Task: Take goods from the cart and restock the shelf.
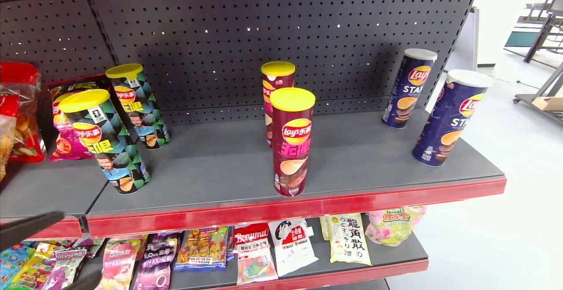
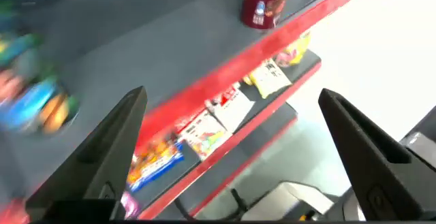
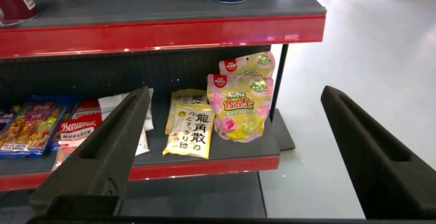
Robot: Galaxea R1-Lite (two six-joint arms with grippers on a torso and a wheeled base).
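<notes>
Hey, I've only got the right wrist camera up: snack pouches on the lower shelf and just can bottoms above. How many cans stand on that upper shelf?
Observer: Six, all upright: two teal cans at the robot's left, two maroon cans in the middle, two navy cans at its right.
Operator: Any bare room between them?
Observer: Yes, the upper shelf is bare between the teal and maroon pairs, and again between maroon and navy.
Operator: Is the left gripper carrying anything?
Observer: No, the left gripper has its fingers open with nothing between them.
</notes>
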